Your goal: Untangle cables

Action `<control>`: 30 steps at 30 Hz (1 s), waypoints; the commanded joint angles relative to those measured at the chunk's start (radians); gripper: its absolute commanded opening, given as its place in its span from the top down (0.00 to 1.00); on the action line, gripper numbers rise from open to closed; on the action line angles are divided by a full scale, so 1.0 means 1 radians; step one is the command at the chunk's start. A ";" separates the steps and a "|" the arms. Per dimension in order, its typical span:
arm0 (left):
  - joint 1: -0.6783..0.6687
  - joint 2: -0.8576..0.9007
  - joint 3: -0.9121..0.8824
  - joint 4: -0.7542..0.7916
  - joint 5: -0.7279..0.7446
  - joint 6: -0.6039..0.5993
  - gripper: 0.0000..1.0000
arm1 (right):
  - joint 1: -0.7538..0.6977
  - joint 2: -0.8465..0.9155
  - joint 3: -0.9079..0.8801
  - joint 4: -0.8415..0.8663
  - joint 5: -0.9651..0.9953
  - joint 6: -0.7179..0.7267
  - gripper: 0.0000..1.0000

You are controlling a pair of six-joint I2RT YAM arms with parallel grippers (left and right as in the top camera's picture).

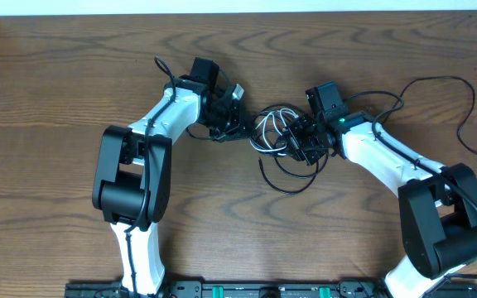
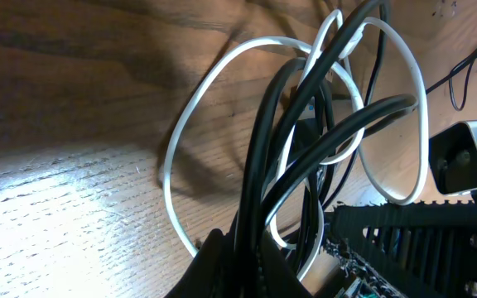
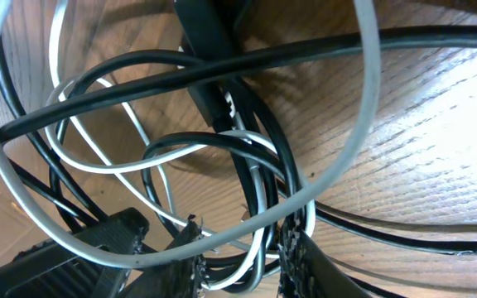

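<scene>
A tangle of thin black cords and one white cord (image 1: 273,131) lies at the table's middle, between my two grippers. My left gripper (image 1: 237,126) is at the tangle's left side. In the left wrist view it (image 2: 251,269) is shut on a bundle of black cords (image 2: 280,165), and the white cord (image 2: 172,165) loops around them. My right gripper (image 1: 298,142) is at the tangle's right side. In the right wrist view its fingers (image 3: 243,257) are part open, with black cords and the white cord (image 3: 259,215) between them. A black loop (image 1: 288,184) trails toward the front.
A black wire (image 1: 462,108) from the right arm curves across the table's right side toward the edge. The wooden table (image 1: 56,99) spreads out to the left. The arm bases stand at the front edge (image 1: 247,290).
</scene>
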 commanded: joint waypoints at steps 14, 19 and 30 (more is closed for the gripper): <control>-0.002 0.018 -0.010 -0.003 -0.005 0.003 0.92 | 0.053 0.007 -0.005 -0.003 0.054 0.023 0.74; -0.002 0.018 -0.009 -0.003 -0.005 0.003 0.92 | 0.056 0.008 -0.005 -0.003 0.069 0.028 0.74; -0.002 0.018 -0.010 -0.003 -0.005 0.003 0.92 | 0.066 0.088 -0.005 0.037 0.069 0.044 0.88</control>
